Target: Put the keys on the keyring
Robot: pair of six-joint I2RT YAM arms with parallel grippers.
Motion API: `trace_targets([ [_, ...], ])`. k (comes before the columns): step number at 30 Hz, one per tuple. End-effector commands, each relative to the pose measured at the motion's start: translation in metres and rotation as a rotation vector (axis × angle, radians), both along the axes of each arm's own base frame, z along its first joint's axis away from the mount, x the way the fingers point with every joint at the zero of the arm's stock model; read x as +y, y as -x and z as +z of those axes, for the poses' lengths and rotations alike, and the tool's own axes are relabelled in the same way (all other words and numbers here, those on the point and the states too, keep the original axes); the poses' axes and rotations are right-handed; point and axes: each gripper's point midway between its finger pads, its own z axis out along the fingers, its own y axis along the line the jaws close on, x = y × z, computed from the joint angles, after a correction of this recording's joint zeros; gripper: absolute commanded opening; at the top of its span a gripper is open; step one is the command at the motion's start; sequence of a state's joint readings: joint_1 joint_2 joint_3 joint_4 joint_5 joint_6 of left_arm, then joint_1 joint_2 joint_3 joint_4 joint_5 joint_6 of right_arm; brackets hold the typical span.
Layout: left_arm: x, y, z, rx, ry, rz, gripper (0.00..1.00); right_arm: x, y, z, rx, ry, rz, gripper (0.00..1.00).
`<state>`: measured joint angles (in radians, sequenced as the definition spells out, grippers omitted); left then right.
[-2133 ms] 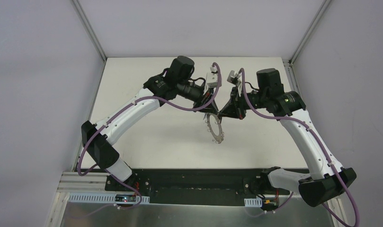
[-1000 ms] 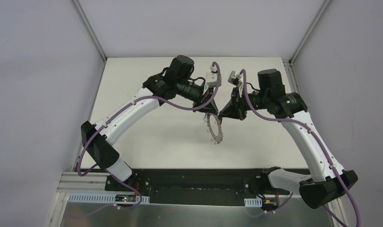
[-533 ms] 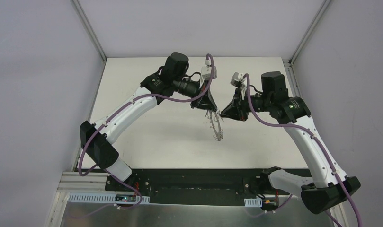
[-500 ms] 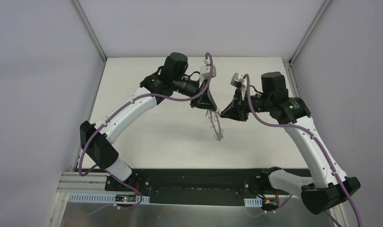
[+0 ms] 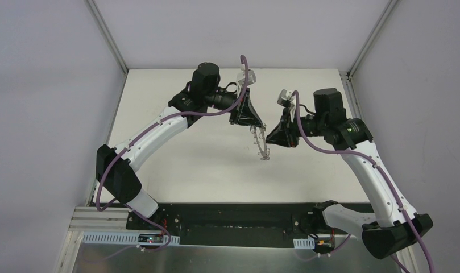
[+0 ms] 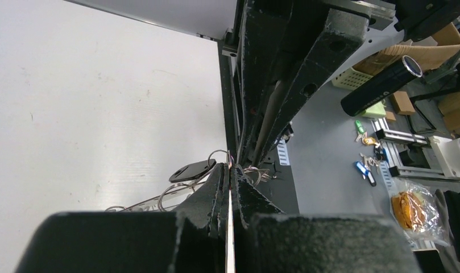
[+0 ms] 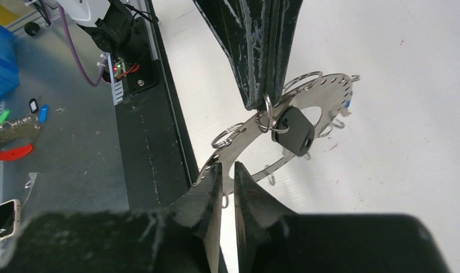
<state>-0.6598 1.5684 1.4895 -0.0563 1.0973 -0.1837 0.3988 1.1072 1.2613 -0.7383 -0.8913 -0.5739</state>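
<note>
The keyring point(image 5: 264, 149) hangs in the air over the table, edge-on to the top camera. My left gripper point(image 5: 257, 126) is shut on one small wire loop point(image 7: 268, 108) at the ring's rim. In the right wrist view the flat grey keyring point(image 7: 330, 91) shows its face, and the black-headed key point(image 7: 294, 131) dangles from a loop below the left fingertips point(image 7: 256, 85). A speck of blue point(image 7: 350, 98) sits at the ring's far rim. My right gripper point(image 7: 227, 168) stands just short of the ring's near rim, jaws a narrow gap apart and holding nothing. The left wrist view shows the black key head point(image 6: 192, 170) beside my left gripper point(image 6: 231, 166).
The white table point(image 5: 182, 165) lies below the hanging ring. A black base rail point(image 5: 233, 219) runs along its near edge. Grey walls close in the left, back and right sides. Loose key tags point(image 6: 365, 172) lie on the floor off the table.
The left wrist has turned and risen a little, swinging the keyring edge-on. The right gripper has opened a little, let go of the ring and stayed almost in place.
</note>
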Motion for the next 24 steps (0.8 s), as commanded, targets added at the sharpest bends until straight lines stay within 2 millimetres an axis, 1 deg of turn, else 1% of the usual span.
trace_targets([
  [1, 0.009, 0.021, 0.036, -0.059, 0.09, -0.072, 0.0, -0.006, -0.003, 0.025, -0.128, -0.012, -0.017, 0.19],
  [6, 0.012, 0.032, 0.037, -0.022, 0.098, -0.124, 0.0, -0.014, -0.005, 0.044, -0.255, 0.009, -0.03, 0.3],
  [10, 0.014, 0.038, 0.036, 0.003, 0.1, -0.144, 0.0, -0.013, 0.0, 0.054, -0.306, -0.004, 0.009, 0.36],
  [13, 0.014, 0.041, 0.035, 0.018, 0.099, -0.153, 0.0, -0.01, 0.003, 0.055, -0.324, -0.012, 0.045, 0.38],
  [18, 0.015, 0.044, 0.037, 0.041, 0.102, -0.158, 0.0, -0.004, 0.007, 0.049, -0.345, -0.002, 0.102, 0.38],
  [24, 0.015, 0.049, 0.038, 0.058, 0.1, -0.168, 0.0, 0.002, 0.007, 0.051, -0.374, 0.002, 0.142, 0.38],
])
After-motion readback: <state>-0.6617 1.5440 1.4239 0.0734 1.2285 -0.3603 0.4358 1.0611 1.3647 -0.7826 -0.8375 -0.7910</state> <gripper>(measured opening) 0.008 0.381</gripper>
